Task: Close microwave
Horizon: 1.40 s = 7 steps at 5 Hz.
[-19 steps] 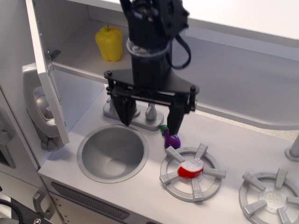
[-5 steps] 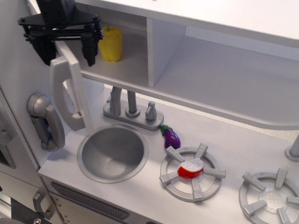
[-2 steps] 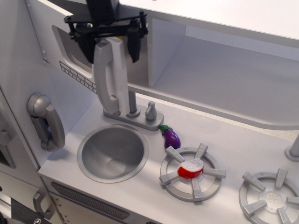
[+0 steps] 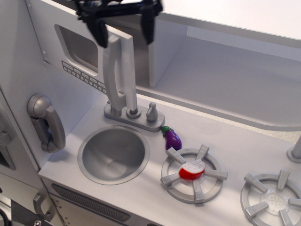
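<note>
White microwave (image 4: 82, 56) door at upper left looks nearly shut. Pincer (image 4: 124, 26) is spread, straddling door's top edge by handle (image 4: 115, 70). Risk: fingers catch edge, door bounces back.

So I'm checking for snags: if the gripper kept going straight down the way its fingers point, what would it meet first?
Most likely the microwave door's top edge and grey handle, which sit between the open fingers of the gripper. Depth is hard to judge from this single view.
</note>
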Available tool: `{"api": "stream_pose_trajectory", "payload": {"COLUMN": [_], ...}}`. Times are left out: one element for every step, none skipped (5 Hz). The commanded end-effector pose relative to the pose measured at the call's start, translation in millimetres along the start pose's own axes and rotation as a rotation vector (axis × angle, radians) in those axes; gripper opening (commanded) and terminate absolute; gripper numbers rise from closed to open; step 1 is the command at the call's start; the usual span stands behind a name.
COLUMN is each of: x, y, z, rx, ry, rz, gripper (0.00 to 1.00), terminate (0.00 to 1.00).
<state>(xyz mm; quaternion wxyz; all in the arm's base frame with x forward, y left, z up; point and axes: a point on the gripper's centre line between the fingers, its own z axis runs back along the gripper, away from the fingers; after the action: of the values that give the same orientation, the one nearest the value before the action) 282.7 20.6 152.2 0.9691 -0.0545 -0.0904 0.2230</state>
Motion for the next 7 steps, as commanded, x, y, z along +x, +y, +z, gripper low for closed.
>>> {"api": "stream_pose_trajectory", "payload": {"x": [-32, -43, -42, -29, -12, 8, 26], "y": [-25, -1, 31, 62, 83, 91, 91], "z": [20, -10, -16, -9, -1, 1, -12], "rx": [-0.015, 0.107, 0.179, 0.206, 0.226, 0.234, 0.251], "ry": [-0.017, -0.006, -0.007, 0.029, -0.005, -0.050, -0.063], "rz": [-0.057, -0.089, -0.105, -0.090, -0.051, -0.026, 0.009], "gripper": [1.00, 1.00, 1.00, 1.00, 1.00, 1.00, 1.00], "terminate": [0.00, 0.00, 0.00, 0.00, 0.00, 0.00, 0.00]}}
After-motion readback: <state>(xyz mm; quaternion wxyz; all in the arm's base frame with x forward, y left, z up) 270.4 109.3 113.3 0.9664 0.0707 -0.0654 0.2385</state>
